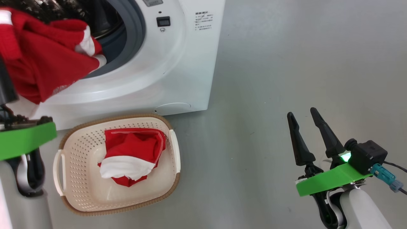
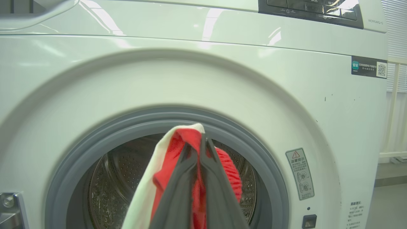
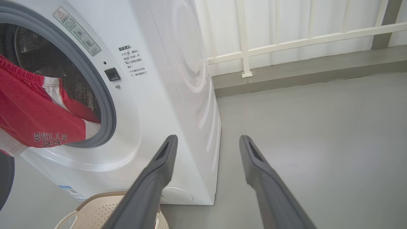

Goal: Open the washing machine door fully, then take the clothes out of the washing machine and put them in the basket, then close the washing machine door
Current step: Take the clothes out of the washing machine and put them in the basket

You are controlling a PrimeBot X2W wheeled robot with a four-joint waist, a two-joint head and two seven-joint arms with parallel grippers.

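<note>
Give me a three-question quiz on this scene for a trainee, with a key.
1. True or false: a red-and-white garment lies in the basket.
2. The left jaws are shut on: A) the basket handle; B) a red jersey at the washing machine mouth; C) nothing.
3. Fill in: the right jaws stand ___.
Key: 1 true; 2 B; 3 open.

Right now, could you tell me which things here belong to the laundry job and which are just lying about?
Job: washing machine, red Bulls garment in the left hand, basket, red-and-white garment inside it.
Lying about: white railing.
</note>
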